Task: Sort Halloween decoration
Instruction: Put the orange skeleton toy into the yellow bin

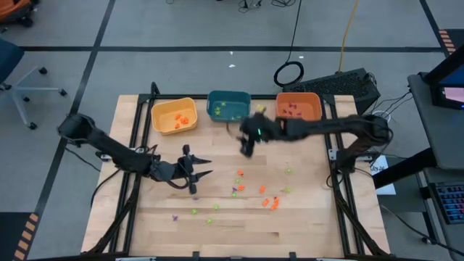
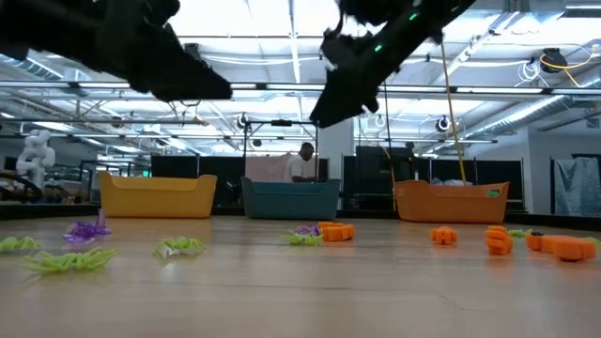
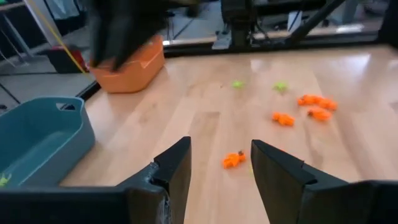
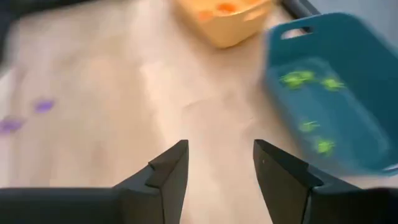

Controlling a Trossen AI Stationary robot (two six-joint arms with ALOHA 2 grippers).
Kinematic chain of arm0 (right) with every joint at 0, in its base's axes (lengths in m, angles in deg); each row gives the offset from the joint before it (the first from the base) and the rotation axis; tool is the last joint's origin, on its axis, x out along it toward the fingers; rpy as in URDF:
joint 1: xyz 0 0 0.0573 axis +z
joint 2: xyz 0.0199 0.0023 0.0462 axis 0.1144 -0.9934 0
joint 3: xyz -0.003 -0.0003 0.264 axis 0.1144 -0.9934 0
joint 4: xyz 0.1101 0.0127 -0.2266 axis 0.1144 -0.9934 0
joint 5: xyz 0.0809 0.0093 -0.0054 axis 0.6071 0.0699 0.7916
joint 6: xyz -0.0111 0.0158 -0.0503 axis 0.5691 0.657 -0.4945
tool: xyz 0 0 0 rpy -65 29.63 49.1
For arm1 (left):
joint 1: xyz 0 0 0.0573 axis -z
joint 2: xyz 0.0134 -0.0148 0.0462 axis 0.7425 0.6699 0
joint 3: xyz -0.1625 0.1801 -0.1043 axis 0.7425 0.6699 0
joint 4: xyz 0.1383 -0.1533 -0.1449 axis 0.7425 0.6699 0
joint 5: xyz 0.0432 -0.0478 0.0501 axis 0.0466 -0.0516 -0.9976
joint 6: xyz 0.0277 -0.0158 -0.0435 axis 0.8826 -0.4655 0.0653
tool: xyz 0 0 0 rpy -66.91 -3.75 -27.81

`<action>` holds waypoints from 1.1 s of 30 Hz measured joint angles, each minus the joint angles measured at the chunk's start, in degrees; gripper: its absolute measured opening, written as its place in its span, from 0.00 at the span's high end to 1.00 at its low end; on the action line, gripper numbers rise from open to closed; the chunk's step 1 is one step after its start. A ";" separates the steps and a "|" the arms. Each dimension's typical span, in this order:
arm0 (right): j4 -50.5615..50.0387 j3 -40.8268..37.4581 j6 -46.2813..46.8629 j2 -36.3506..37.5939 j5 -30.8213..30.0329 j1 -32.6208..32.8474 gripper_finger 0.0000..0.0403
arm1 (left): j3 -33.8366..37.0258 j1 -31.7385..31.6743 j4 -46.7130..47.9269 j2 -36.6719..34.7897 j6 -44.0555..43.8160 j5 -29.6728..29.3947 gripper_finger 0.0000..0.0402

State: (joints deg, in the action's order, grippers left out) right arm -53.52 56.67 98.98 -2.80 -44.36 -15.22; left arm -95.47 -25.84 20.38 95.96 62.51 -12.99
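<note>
Left gripper [image 1: 197, 168]: fingers apart, nothing between them, over the worktop's left-centre.
Right gripper [image 1: 246, 145]: fingers apart, empty, raised just in front of the teal bin [image 1: 229, 106].
Trinkets [image 1: 270, 202]: loose orange, green and purple pieces scattered over the worktop's centre and near half; others lie in the bins.
High view only: yellow bin [image 1: 174, 115], teal bin and orange bin [image 1: 298, 108] side by side along the far edge.
Right wrist view only: green pieces [image 4: 297, 78] inside the teal bin, orange ones in the yellow bin.
Left wrist view only: an orange piece [image 3: 232, 160] lies on the wood just ahead of its open fingers.
Worktop [image 1: 312, 225]: pale wood planks in a dark frame.
Room: the low view shows a person [image 2: 302, 163] behind the teal bin, under ceiling lights.
</note>
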 joint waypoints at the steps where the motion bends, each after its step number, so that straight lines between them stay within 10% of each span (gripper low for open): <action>1: 0.07 -1.23 0.12 0.78 -1.01 2.54 0.58 | -0.06 0.39 2.26 -1.40 -1.24 -0.02 0.59; 13: 14.38 -15.52 4.34 1.33 -15.80 29.39 0.58 | 0.01 8.13 21.10 -10.76 -23.71 0.12 0.59; 33: 16.09 -18.76 16.02 -1.61 -20.43 39.72 0.58 | 0.02 17.80 26.18 -2.74 -35.18 -9.83 0.59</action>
State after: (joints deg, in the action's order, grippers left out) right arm -37.43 37.91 115.01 -4.41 -64.80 24.49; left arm -95.45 -8.04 46.56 93.21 27.33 -22.82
